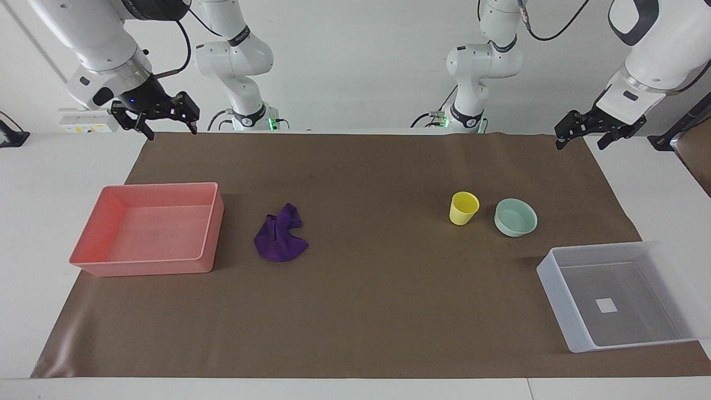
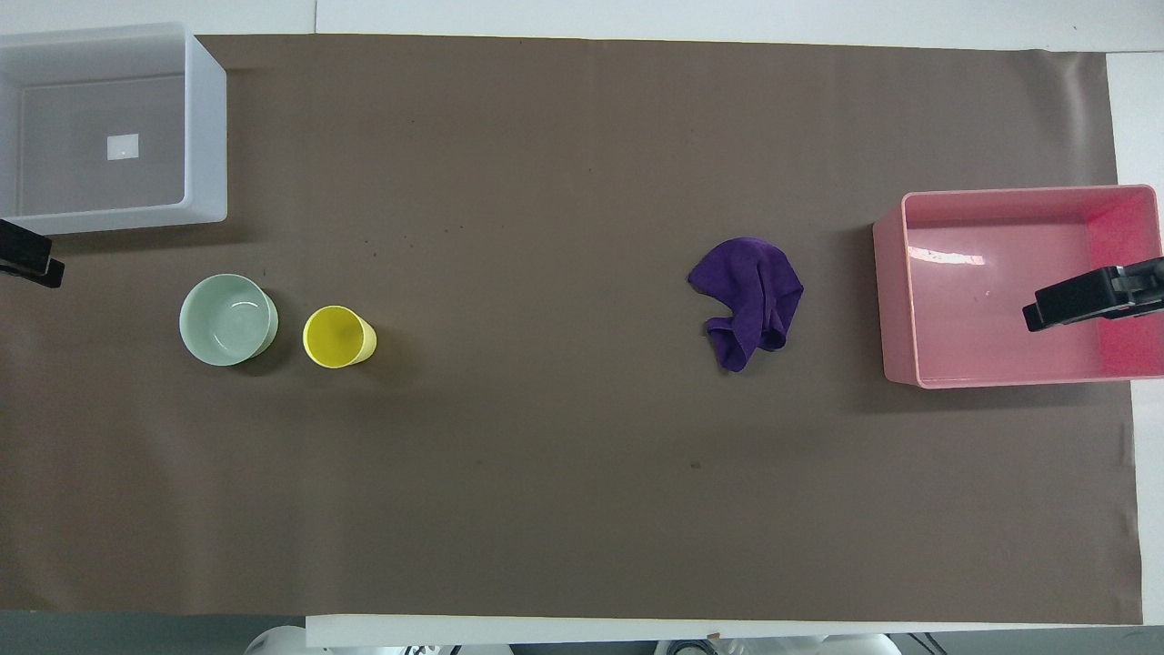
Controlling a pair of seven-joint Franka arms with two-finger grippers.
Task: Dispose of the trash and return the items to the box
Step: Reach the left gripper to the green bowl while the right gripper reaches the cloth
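Translucent bin [image 1: 561,300] sits at the bench corner, so the open left gripper [image 1: 583,135] could tip the yellow cup [image 1: 463,208]; open right gripper [image 1: 157,115] waits.

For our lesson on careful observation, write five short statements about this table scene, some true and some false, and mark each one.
1. The cup stands beside the bowl. True.
2. The cloth lies in the pink tray. False: it lies on the mat, beside the tray.
3. The box holds neither cup nor bowl. True.
4. The left hand grips the cup. False: it hangs in the air at its own end of the table, holding nothing.
5. The cup lies on its side. False: it stands upright, mouth up.
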